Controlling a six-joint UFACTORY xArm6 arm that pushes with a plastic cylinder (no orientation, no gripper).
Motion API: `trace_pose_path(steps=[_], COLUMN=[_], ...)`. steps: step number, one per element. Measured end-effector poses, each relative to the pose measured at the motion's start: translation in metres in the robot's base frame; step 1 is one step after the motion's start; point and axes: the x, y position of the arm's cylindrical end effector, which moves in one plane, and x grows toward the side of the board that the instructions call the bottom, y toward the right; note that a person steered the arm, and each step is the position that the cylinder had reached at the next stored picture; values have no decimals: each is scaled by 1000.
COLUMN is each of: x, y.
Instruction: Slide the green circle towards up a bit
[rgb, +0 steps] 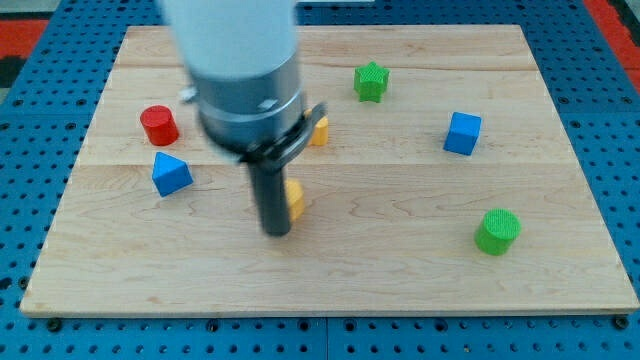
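Green circle (497, 231) 1 | green star (371, 81) 1 | blue 2 | yellow 2 | red 1 | no pincer; my tip (276, 232) beside yellow block (295, 199)

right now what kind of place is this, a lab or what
Probably a robotics lab bench: a wooden board rests on a blue pegboard surface, small coloured blocks such as the green circle are scattered on it, and my tip stands beside a yellow block.

Lighting bright and even across the wooden board (400, 270). Blocks cast faint, short shadows. The arm housing (235, 60) above the board is motion-blurred; no glare.
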Motion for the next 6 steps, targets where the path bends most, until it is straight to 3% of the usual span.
trace_pose_path(steps=[1,2,3,4,5,6], x=[19,67,81,57,5,-19], y=[20,122,186,239,228,221])
